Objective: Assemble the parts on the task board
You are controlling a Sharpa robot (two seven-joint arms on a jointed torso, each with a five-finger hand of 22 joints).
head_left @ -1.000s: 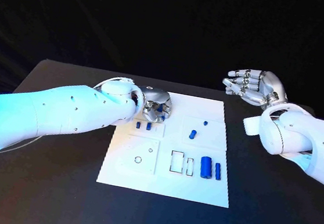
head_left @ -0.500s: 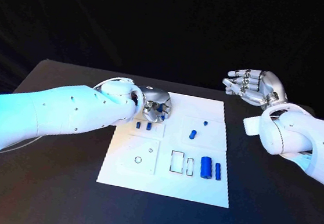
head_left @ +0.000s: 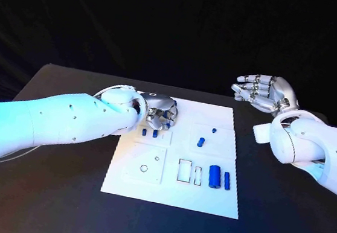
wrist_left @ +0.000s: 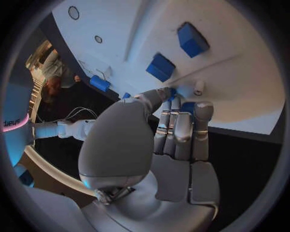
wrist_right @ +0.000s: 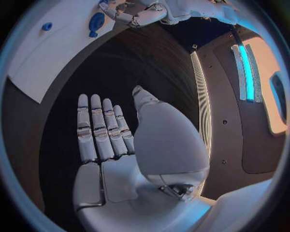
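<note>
Black counter (head_left: 54, 164) carries the flat white rectangular task board (head_left: 169, 190) at its middle.

The left silver hand (head_left: 162, 113) is down over the board's far-left corner. In the left wrist view its fingers (wrist_left: 175, 125) are curled close together with the tips on the board surface (wrist_left: 241, 87), next to two small blue block parts (wrist_left: 161, 66). We cannot tell whether anything is pinched under the tips.

The right silver hand (head_left: 266, 92) is raised beyond the counter's far-right edge, well apart from the board, fingers released and holding nothing.

Largest loose pieces are the blue cylinder parts (head_left: 214, 175) near the board's right edge, beside empty rectangular recesses. A smaller blue peg (head_left: 201, 140) lies mid-board.

Our judgement: the parts are rigid moulded plastic, light and smooth. The cylinders will likely roll, so take them across the middle from both sides. The blocks suit a fingertip pinch on their flat faces.
</note>
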